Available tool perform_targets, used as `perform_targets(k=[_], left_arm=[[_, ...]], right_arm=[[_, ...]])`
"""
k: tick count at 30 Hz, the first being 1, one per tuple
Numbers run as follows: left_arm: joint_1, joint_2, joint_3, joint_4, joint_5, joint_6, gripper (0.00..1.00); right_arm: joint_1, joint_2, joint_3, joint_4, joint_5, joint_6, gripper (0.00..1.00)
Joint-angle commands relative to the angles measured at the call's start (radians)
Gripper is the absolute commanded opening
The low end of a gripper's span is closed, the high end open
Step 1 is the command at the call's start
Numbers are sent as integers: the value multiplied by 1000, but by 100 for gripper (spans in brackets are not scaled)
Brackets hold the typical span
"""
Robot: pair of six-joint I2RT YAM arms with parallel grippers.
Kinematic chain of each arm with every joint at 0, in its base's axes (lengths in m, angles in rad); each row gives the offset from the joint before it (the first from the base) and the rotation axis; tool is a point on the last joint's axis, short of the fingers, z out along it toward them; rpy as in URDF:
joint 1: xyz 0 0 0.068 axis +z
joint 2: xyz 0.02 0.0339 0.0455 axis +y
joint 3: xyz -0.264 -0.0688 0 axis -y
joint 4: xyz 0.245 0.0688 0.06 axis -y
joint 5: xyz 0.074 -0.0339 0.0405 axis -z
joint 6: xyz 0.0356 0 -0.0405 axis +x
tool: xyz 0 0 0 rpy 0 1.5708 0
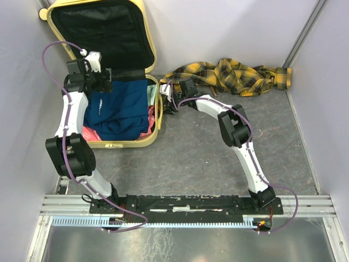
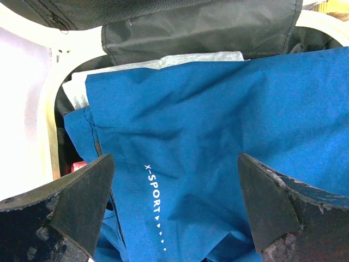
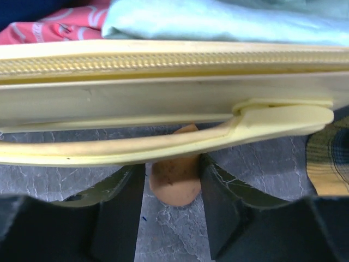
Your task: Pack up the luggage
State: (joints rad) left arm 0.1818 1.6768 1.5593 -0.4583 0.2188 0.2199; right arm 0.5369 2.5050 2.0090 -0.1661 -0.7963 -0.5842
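Observation:
The luggage (image 1: 158,112), a pale-yellow hard-shell suitcase, lies open at the back left with its black-lined lid (image 1: 98,33) raised. A blue garment (image 1: 122,106) printed X-SPORT (image 2: 218,120) fills it. My left gripper (image 1: 101,82) hangs just above the garment, open (image 2: 174,164), holding nothing. My right gripper (image 1: 168,101) is at the suitcase's right side, under the yellow handle (image 3: 163,144). Its fingers (image 3: 173,164) close against both sides of a tan rounded piece (image 3: 174,185) on the floor. The handle hides the fingertips.
A yellow-and-black plaid cloth (image 1: 229,73) lies crumpled along the back wall, its edge at the right of the right wrist view (image 3: 330,164). Red (image 3: 60,27) and pale green (image 3: 218,22) clothes lie inside the suitcase rim. Walls enclose the grey floor on three sides.

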Motion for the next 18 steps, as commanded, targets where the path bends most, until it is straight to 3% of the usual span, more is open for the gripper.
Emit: perform_targets(k=[1,9,13,18], left_arm=[[0,9,56,26,3,3,99],[-1,9,61,35,21,-13,99],[0,5,56,35,27,-20,99],[-1,-7,41,43,36,-29,99]], right_arm=[[4,-11,33,-5,23,-18,48],[-48,-154,-109,-77,14,-60,23],[-80,-257,-146,-140,-20,-45,7],[-90,-394,-194,-138,-53,20,2]])
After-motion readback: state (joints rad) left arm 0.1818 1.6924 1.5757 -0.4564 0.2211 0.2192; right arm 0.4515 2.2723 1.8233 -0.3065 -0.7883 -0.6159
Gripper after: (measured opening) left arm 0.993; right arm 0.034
